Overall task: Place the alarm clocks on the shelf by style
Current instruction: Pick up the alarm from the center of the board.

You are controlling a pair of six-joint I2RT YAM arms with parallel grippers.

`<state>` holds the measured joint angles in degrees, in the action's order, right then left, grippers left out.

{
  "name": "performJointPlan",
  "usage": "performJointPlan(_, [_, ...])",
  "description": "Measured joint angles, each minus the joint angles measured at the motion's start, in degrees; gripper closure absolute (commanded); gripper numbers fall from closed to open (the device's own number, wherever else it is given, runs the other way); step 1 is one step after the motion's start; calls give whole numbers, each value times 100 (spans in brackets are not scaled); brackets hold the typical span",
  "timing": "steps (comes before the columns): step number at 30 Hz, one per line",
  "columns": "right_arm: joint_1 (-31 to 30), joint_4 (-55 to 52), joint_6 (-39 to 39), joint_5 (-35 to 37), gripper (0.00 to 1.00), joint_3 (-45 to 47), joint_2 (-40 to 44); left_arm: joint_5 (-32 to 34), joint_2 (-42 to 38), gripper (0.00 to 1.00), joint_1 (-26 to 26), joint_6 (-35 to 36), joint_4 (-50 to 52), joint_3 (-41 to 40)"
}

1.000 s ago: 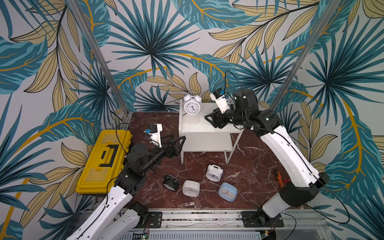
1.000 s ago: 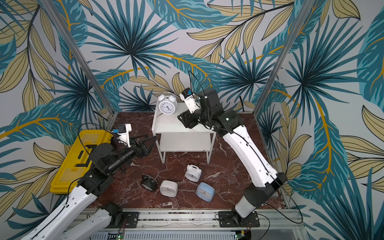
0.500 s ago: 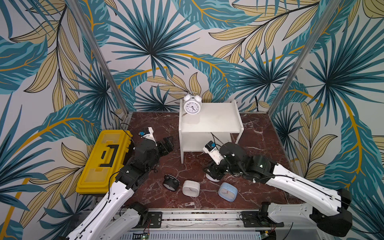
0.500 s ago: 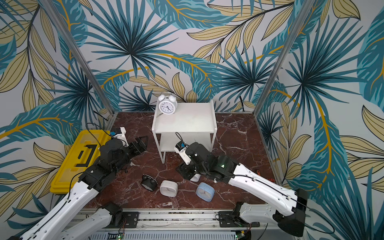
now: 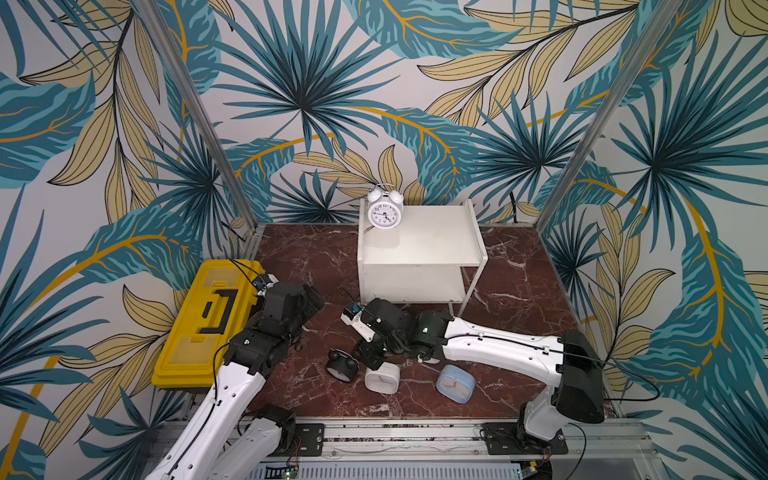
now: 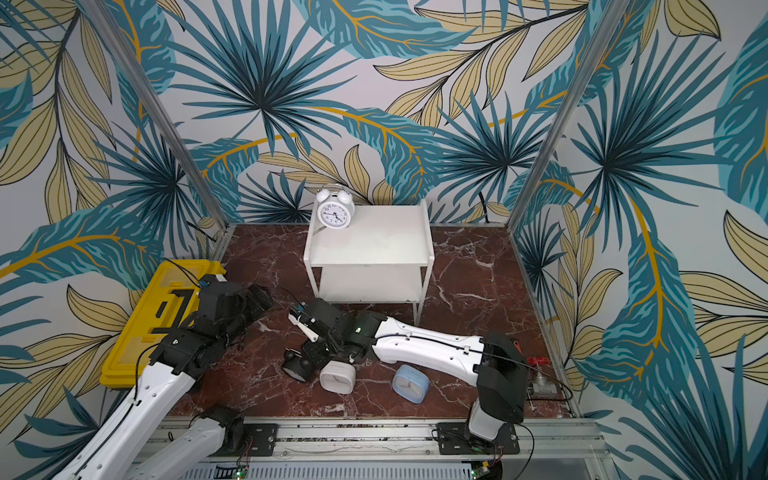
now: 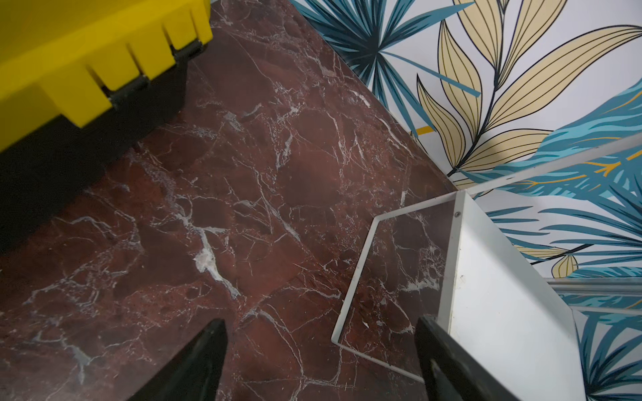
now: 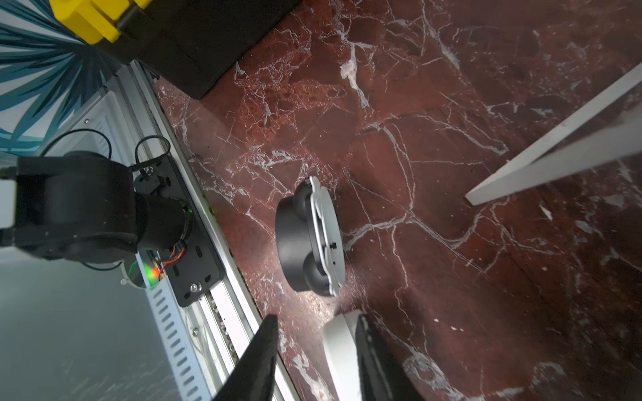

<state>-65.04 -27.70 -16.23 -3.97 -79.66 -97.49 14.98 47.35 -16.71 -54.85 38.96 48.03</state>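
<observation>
Fingers of right gripper (image 8: pixel 316 321) half-spread, not yet clamped. Edge of white square clock (image 5: pixel 382 377) sits between them, near bench (image 5: pixel 316 257) front edge. Black twin-bell clock (image 5: pixel 341 365) just beside; blue square clock (image 5: pixel 455 383) nearer front-right corner. White twin-bell clock (image 5: pixel 385 208) stands at back-left corner of shelf (image 5: pixel 436 245) top. Left gripper (image 7: pixel 321 326) fingers spread, empty. Clocks look light, rigid, smooth-cased, faces likely fragile, so pinch across case sides. Only dial numerals readable; no brand visible.

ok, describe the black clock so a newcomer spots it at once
Start at the white shelf on the red marble; in front of it clocks lie in a row. The black clock is the one nearest the yellow toolbox. It alone there is dark and round with twin bells; the white clock and light-blue clock beside it are squarish.
</observation>
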Motion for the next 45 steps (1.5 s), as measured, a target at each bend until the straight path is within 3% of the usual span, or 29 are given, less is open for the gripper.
performJointPlan(11, [-125, 105, -85, -120, 72, -310, -841, -76, -162, 13, 149, -7, 85, -79])
performJointPlan(22, [-133, 83, -122, -22, 100, -505, -1032, -195, -173, 14, 181, 2, 83, -118])
performJointPlan(28, [-133, 13, -85, 149, 100, -503, -977, -221, -168, 13, 188, 129, 68, -118])
performJointPlan(32, [-133, -146, 2, 275, 100, -352, -402, -267, -50, 13, 195, 476, 57, -24])
performJointPlan(36, [-136, -328, 170, 417, 100, -164, 848, -557, 188, 13, 205, 940, -55, 407])
performJointPlan(41, [-116, -599, 367, 612, 100, 151, 2315, -1556, 280, 14, 214, 1633, -518, 1014])
performJointPlan(45, [201, -1005, 409, 586, 100, 616, 3281, -2776, 337, 14, 214, 2006, -1156, 1220])
